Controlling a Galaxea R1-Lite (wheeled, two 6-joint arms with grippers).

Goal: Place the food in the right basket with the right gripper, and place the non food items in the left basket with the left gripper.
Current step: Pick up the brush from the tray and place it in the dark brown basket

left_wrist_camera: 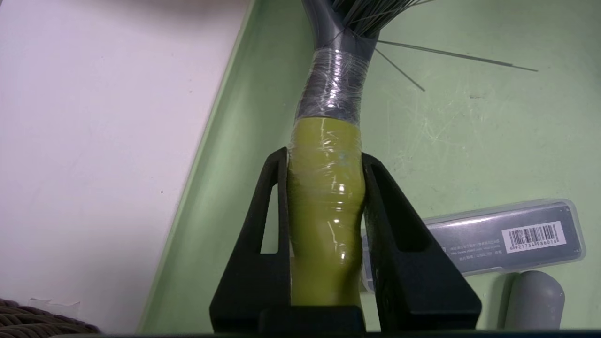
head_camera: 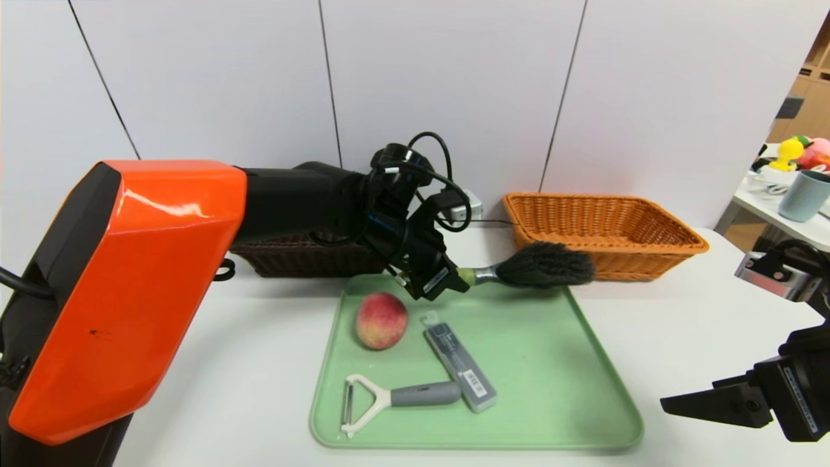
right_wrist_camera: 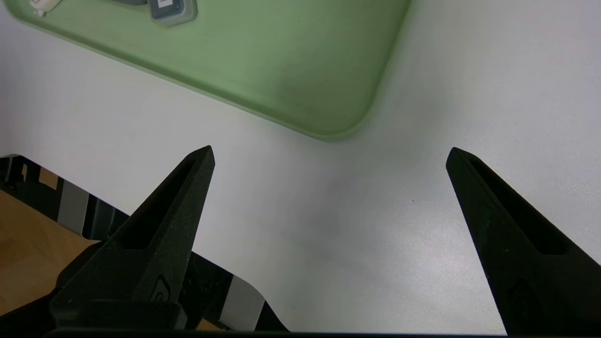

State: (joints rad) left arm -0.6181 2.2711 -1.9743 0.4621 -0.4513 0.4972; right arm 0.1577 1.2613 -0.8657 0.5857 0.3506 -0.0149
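Note:
My left gripper [head_camera: 454, 280] [left_wrist_camera: 324, 157] is shut on the green handle of the black-bristled brush [head_camera: 541, 264] [left_wrist_camera: 328, 141], which hangs level above the far edge of the green tray [head_camera: 557, 363]. On the tray lie the peach [head_camera: 381, 320], the grey case [head_camera: 460, 366] [left_wrist_camera: 512, 239] and the white peeler [head_camera: 389, 399]. The dark left basket [head_camera: 292, 258] sits behind my left arm, mostly hidden. At the back right stands the orange right basket [head_camera: 603, 230]. My right gripper [head_camera: 707, 403] [right_wrist_camera: 330, 155] hovers open over the bare table near the tray's near right corner [right_wrist_camera: 328, 131].
The white table's [head_camera: 681, 311] front edge shows in the right wrist view. A side table with a cup [head_camera: 804, 194] and toys stands at the far right. The small white box [head_camera: 472, 206] by the wall is the camera on my left wrist.

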